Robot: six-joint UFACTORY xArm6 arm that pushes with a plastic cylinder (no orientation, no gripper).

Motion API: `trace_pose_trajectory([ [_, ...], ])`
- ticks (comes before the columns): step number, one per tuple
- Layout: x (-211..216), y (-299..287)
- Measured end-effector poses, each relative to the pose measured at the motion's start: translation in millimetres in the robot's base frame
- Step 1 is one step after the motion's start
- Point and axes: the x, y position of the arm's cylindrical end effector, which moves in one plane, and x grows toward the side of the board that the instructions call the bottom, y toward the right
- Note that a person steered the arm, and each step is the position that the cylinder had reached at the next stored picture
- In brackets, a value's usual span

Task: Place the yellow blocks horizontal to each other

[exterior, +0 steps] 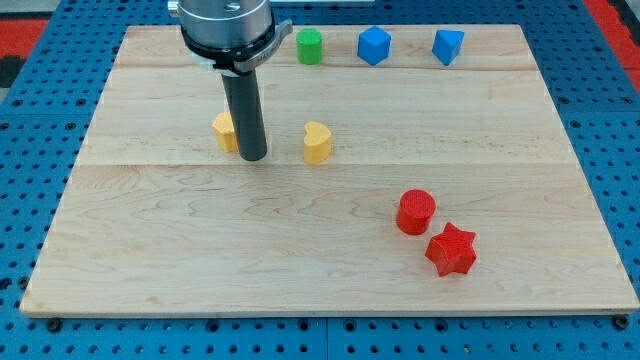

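Yellow blocks occupy the upper-middle of the wooden board [330, 270]: a yellow heart block [317, 142], and a second yellow block [225, 131] to the view's left, shape unclear because the rod partly hides it. The tip [253, 158] rests just beside this second block, on its right. No fingers exist on this rig; the rod grips nothing. The two blocks already lie nearly level, so the task appears almost complete; at most a slight nudge remains.

Bright, even overhead light; the wooden board [330, 240] shows no harsh glare; short soft shadows sit tight beneath the red blocks [436, 232] near right; focus is sharp throughout; edges show no obvious distortion.
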Motion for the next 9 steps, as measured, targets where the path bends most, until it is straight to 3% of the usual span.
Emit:
trace_pose_trajectory([
  [2,-43.4,0.0],
  [6,-36.1,-20.7],
  [7,-20.8,-20.7],
  [9,55.0,6.9],
])
